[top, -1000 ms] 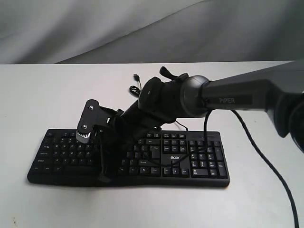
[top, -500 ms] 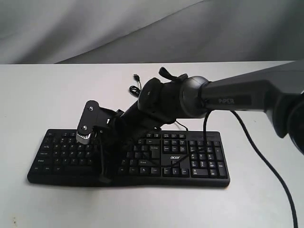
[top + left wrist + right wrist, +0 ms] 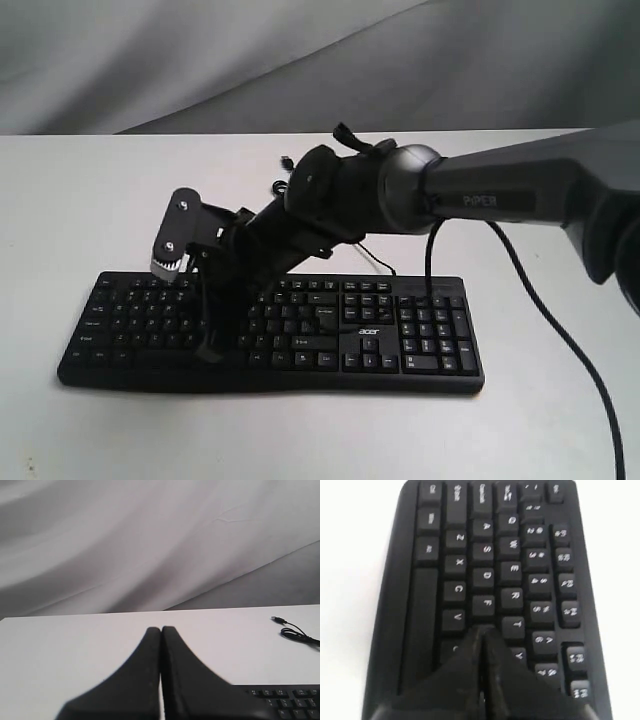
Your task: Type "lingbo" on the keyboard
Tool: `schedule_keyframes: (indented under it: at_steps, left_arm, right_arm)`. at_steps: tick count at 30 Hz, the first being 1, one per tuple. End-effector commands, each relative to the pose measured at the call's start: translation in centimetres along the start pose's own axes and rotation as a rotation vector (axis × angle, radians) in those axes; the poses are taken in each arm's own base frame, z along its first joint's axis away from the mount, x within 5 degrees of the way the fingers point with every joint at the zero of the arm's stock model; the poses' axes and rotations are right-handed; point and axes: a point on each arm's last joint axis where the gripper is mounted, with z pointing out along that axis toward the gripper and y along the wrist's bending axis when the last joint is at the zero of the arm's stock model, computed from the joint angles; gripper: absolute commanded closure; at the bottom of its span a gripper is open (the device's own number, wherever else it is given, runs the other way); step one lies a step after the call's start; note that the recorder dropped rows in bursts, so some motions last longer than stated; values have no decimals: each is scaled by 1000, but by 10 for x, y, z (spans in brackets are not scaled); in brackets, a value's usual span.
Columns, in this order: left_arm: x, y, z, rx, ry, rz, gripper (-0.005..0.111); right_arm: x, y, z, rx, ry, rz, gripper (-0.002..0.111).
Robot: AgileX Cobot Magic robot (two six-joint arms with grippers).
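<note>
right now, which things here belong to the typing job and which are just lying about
Job: keyboard; right end effector, shut, over its keys.
Lying about: loose USB plug; left end effector, shut; grey backdrop; white table.

White table (image 3: 80,200) carries the keyboard (image 3: 425,345) and its cable (image 3: 278,620).

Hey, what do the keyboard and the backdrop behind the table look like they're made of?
The keyboard looks like matte black plastic: dull moulded keys with white printed legends. The backdrop looks like grey cloth, probably fabric, since soft folds run across it.
</note>
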Motion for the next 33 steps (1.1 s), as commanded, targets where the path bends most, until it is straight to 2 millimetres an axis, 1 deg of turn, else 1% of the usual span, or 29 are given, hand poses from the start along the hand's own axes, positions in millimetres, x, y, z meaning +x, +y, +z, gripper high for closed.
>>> schedule_keyframes:
  at_steps: [1,5,8,19,33]
  left_arm:
    - [1,0,0,7,-8,-2,106]
    - [1,0,0,7,-8,-2,106]
    - [1,0,0,7,-8,-2,106]
    - [1,0,0,7,-8,-2,106]
    - [1,0,0,7,-8,-2,106]
  right_arm:
    - [-14,-7,5,-23,-27,-3,108]
    - [-12,-10,18,-56,-24,19,108]
    - [-10,-10,21,-62,-11,21,108]
    - [-4,-9,25,-80,17,24,108]
    - [-2,-10,27,-68,19,24,108]
